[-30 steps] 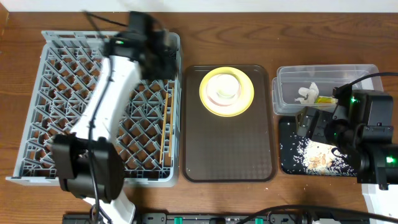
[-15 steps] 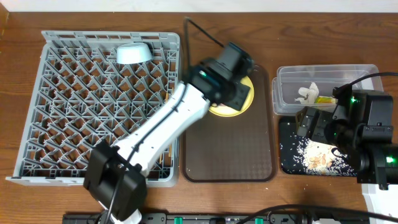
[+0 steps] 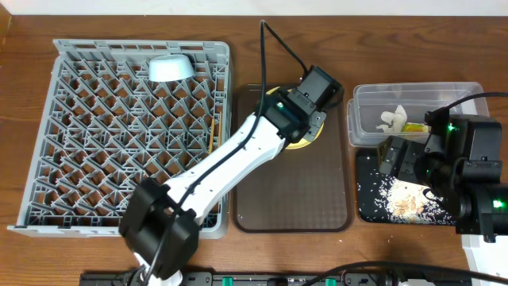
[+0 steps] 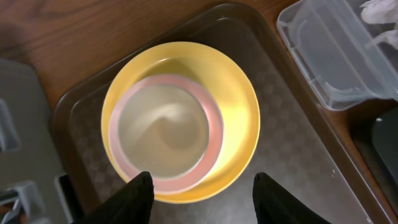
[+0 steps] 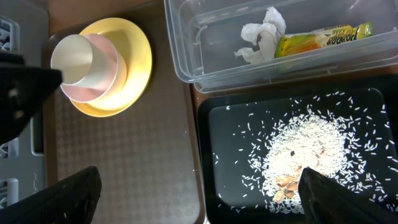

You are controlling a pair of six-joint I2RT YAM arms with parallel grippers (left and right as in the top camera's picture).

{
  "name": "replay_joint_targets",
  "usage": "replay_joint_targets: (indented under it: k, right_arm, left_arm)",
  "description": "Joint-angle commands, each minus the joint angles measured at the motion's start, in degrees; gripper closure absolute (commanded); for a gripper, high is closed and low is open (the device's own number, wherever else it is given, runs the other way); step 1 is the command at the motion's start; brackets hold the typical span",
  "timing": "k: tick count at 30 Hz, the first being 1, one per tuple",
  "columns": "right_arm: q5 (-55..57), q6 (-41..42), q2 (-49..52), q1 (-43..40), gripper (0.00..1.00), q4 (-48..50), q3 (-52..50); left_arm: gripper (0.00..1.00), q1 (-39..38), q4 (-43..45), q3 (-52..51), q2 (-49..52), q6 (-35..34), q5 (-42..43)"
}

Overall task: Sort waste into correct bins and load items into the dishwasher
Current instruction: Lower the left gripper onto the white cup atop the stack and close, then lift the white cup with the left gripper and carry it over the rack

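Note:
The grey dish rack point(image 3: 95, 159) holds the light blue bowl point(image 3: 170, 68) at its back edge and the chopsticks point(image 3: 213, 147) along its right side. My left gripper point(image 4: 208, 199) is open and empty, hovering right above the yellow plate point(image 4: 239, 106) and the cream cup point(image 4: 163, 127), which stands in a pink cup on the plate. In the overhead view the left gripper point(image 3: 308, 107) covers most of the plate point(image 3: 295, 144). The tissue point(image 5: 261, 36) and the wrapper point(image 5: 317, 38) lie in the clear tub point(image 5: 186, 62). The rice crumbs point(image 5: 305, 146) lie in the black tray point(image 5: 230, 143). My right gripper point(image 5: 199, 199) is open and empty above the black tray's left edge.
The plate stands at the back of the brown serving tray point(image 3: 290, 199), between the rack and the two bins. The clear tub point(image 3: 444, 95) sits behind the black tray point(image 3: 367, 202) at the right. A few brown shell bits lie among the rice.
My left arm has swung from the rack's back edge to above the plate, leaving the blue bowl in the rack. The right arm has not moved.

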Motion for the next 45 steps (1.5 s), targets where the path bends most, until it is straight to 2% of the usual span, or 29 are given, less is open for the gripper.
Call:
replay_joint_targets:
  k: [1,5,11,15,18,20,24,26,29,33,39,45]
  right_arm:
    - [0.52,0.52,-0.04,0.07,0.01,-0.09,0.09]
    - [0.52,0.52,-0.04,0.07,0.01,-0.09,0.09]
    - [0.5,0.52,-0.04,0.07,0.01,-0.09,0.09]
    - [0.52,0.52,-0.04,0.07,0.01,-0.09,0.09]
    - [0.52,0.52,-0.04,0.07,0.01,-0.09,0.09]
    - [0.52,0.52,-0.04,0.07,0.01,-0.09,0.09]
    - [0.52,0.52,-0.04,0.07,0.01,-0.09,0.09]
    - [0.52,0.52,-0.04,0.07,0.01,-0.09,0.09]
    - [0.5,0.52,-0.04,0.07,0.01,-0.09,0.09]
    - [0.52,0.52,-0.04,0.07,0.01,-0.09,0.09]
    - [0.52,0.52,-0.04,0.07,0.01,-0.09,0.09]
    - [0.52,0.52,-0.04,0.07,0.01,-0.09,0.09]
  left_arm:
    - [0.5,0.13,1.11,0.0,2.93,0.17,-1.29]
    - [0.52,0.15,1.53,0.0,5.16,0.22,2.08]
    - [0.58,0.26,2.23,-0.04,8.41,0.46,2.05]
    - [0.6,0.26,3.52,-0.07,10.21,3.26,1.79]
    - [0.61,0.26,4.11,-0.07,10.95,3.41,-0.85]
    - [0.66,0.26,4.09,-0.07,10.99,3.43,-2.67]
    - [0.81,0.26,4.07,-0.07,10.99,3.43,-3.1]
    - [0.81,0.24,3.72,-0.07,10.99,3.39,-3.08]
    - [0.91,0.24,3.21,-0.07,10.99,3.43,-3.1]
    - [0.92,0.52,3.26,-0.07,10.64,3.37,-3.08]
    - [0.92,0.59,3.15,-0.04,5.62,2.89,-3.08]
    - [0.92,1.05,3.15,-0.04,-6.88,2.27,0.85]
